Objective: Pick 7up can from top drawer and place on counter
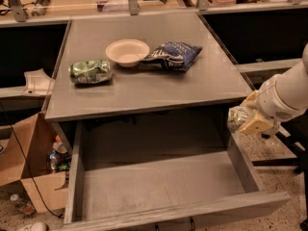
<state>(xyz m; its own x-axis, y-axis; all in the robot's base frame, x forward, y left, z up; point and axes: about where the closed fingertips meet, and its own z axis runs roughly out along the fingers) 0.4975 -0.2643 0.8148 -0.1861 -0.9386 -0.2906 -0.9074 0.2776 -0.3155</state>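
Observation:
The top drawer [159, 183] is pulled open below the counter [144, 89], and its grey flat bottom is bare. My gripper [245, 121] hangs at the right, just outside the drawer's right side and below the counter's front right corner. Its yellowish fingers are shut on the 7up can [234, 118], a small pale silvery-green can held in the air at about the height of the drawer's rim. My white arm [288, 95] comes in from the right edge.
On the counter lie a crinkled shiny green item [90, 71] at the left, a white bowl [127, 52] in the middle and a blue chip bag [173, 56] beside it. A cardboard box [29, 162] with bottles stands on the floor at the left.

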